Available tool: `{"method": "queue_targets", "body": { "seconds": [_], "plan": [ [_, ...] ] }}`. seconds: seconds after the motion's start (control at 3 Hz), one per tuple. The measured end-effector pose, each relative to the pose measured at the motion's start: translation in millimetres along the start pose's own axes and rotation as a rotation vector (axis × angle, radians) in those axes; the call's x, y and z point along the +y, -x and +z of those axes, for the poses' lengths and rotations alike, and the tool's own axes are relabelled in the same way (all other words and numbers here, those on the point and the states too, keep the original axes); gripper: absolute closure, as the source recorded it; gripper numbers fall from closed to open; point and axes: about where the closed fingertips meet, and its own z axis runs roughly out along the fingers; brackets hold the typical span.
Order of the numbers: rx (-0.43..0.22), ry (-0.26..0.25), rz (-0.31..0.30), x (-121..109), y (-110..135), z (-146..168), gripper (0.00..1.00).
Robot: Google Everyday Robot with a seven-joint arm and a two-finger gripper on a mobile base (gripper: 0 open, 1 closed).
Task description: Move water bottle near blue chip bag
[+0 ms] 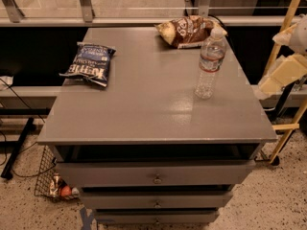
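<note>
The water bottle (209, 63) stands upright on the right half of the grey desk (144, 114), white cap on; just behind it the brown snack bag (184, 31) lies near the far edge; the blue chip bag (89, 63) lies flat at the left edge, well apart from the bottle; the hand (278, 78) hangs off the desk's right side, touching nothing on it; it is wide open; drawers (156, 174) sit below.

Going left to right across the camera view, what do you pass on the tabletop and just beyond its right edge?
blue chip bag → brown snack bag → water bottle → gripper, off the right edge of the tabletop
</note>
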Motion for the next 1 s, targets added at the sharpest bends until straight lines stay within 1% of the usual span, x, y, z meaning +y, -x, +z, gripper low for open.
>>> {"method": "queue_targets", "body": {
  "seconds": [0.33,0.67,1.0],
  "plan": [
    [-0.148,-0.045,0.055,-32.5,4.7,11.9,0.00],
    [-0.289,-0.022,0.046,-47.5,28.4,25.8,0.00],
    [-0.377,0.052,-0.001,-47.3,58.7,40.4,0.00]
  ]
}}
